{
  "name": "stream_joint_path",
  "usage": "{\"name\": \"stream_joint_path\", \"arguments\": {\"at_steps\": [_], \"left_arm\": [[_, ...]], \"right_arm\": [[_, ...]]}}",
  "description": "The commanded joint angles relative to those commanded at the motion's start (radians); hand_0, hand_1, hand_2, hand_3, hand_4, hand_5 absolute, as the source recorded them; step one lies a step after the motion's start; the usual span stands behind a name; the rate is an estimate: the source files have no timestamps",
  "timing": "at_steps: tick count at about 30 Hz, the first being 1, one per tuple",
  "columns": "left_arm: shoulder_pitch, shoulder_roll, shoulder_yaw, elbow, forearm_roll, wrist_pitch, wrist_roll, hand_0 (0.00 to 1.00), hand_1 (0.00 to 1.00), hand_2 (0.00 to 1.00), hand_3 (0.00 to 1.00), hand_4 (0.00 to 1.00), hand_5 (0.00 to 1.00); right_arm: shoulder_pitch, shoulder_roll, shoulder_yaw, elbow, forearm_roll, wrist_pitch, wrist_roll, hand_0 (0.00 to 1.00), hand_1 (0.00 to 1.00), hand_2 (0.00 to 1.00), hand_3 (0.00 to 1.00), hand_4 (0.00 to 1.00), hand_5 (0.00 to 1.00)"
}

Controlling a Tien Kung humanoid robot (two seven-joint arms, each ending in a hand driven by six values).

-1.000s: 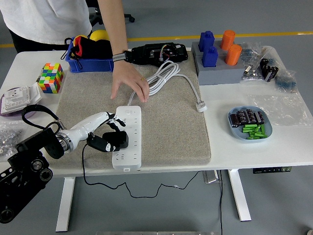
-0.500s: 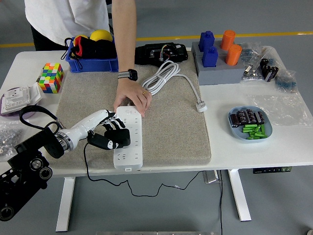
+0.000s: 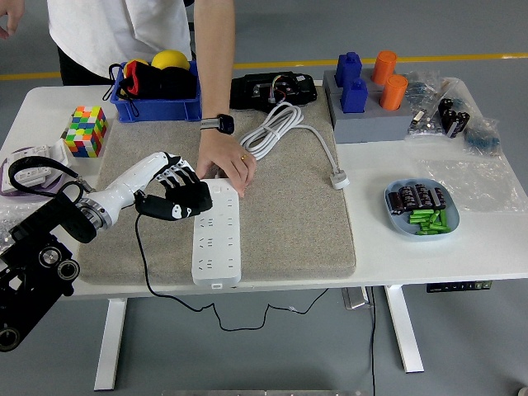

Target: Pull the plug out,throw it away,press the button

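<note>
On the grey mat (image 3: 289,223), our left hand (image 3: 177,194) clamped the black plug (image 3: 183,206), just left of the power strip (image 3: 216,235) running toward us.

Left hand (image 3: 176,195) is raised, its fingers (image 3: 169,178) apparently curled around something black.

1 high head view, facing down over the table (image 3: 429,247)
</note>
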Motion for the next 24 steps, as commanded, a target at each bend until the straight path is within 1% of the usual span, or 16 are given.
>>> {"name": "stream_joint_path", "arguments": {"at_steps": [3, 4, 6, 9, 10, 13, 15, 16, 20, 21, 22, 24], "left_arm": [[-0.029, -0.009, -0.005, 0.087, 0.061, 0.031, -0.019, 0.408, 0.371, 0.354, 0.519, 0.732, 0.002], [-0.036, -0.010, -0.004, 0.112, 0.066, 0.038, -0.025, 0.440, 0.394, 0.364, 0.529, 0.738, 0.002], [-0.049, -0.013, 0.004, 0.160, 0.068, 0.054, -0.039, 0.440, 0.394, 0.364, 0.529, 0.738, 0.002], [-0.059, -0.017, 0.012, 0.199, 0.061, 0.073, -0.054, 0.440, 0.394, 0.364, 0.529, 0.738, 0.002], [-0.062, -0.020, 0.016, 0.211, 0.058, 0.079, -0.058, 0.489, 0.454, 0.420, 0.562, 0.730, 0.002], [-0.067, -0.027, 0.020, 0.236, 0.059, 0.094, -0.059, 0.489, 0.454, 0.420, 0.562, 0.730, 0.002], [-0.069, -0.030, 0.022, 0.246, 0.055, 0.095, -0.061, 0.489, 0.454, 0.420, 0.562, 0.730, 0.002], [-0.072, -0.031, 0.028, 0.254, 0.047, 0.096, -0.064, 0.603, 0.560, 0.540, 0.595, 0.779, 0.002], [-0.079, -0.034, 0.042, 0.273, 0.050, 0.094, -0.062, 0.603, 0.560, 0.540, 0.595, 0.779, 0.002], [-0.080, -0.036, 0.043, 0.278, 0.064, 0.089, -0.054, 0.603, 0.560, 0.540, 0.595, 0.779, 0.002], [-0.082, -0.039, 0.043, 0.283, 0.074, 0.085, -0.049, 0.636, 0.676, 0.613, 0.644, 0.828, 0.002], [-0.084, -0.041, 0.041, 0.290, 0.073, 0.078, -0.042, 0.636, 0.676, 0.613, 0.644, 0.828, 0.002]], "right_arm": [[0.001, -0.002, -0.004, -0.001, 0.003, 0.001, 0.000, 0.700, 0.676, 0.659, 0.617, 0.711, 0.486], [0.001, -0.003, -0.005, -0.001, 0.004, 0.002, -0.001, 0.700, 0.676, 0.659, 0.617, 0.711, 0.486], [0.002, -0.005, -0.007, -0.001, 0.005, 0.002, 0.000, 0.700, 0.676, 0.659, 0.617, 0.711, 0.486], [0.001, -0.006, -0.010, -0.001, 0.006, 0.002, 0.000, 0.700, 0.676, 0.659, 0.617, 0.711, 0.486], [0.001, -0.007, -0.011, -0.001, 0.006, 0.002, 0.000, 0.701, 0.676, 0.659, 0.617, 0.712, 0.487], [0.000, -0.008, -0.015, -0.002, 0.007, 0.002, -0.001, 0.701, 0.676, 0.659, 0.617, 0.712, 0.487], [0.000, -0.008, -0.017, -0.002, 0.008, 0.003, -0.001, 0.701, 0.676, 0.659, 0.617, 0.712, 0.487], [-0.001, -0.008, -0.019, -0.002, 0.008, 0.004, -0.002, 0.700, 0.676, 0.659, 0.618, 0.712, 0.487], [-0.002, -0.009, -0.021, -0.001, 0.009, 0.005, -0.002, 0.700, 0.676, 0.659, 0.618, 0.712, 0.487], [-0.003, -0.008, -0.021, 0.000, 0.009, 0.005, -0.002, 0.700, 0.676, 0.659, 0.618, 0.712, 0.487], [-0.003, -0.008, -0.021, 0.000, 0.009, 0.005, -0.002, 0.700, 0.676, 0.659, 0.618, 0.713, 0.487], [-0.003, -0.007, -0.020, 0.000, 0.009, 0.005, -0.002, 0.700, 0.676, 0.659, 0.618, 0.713, 0.487]]}}
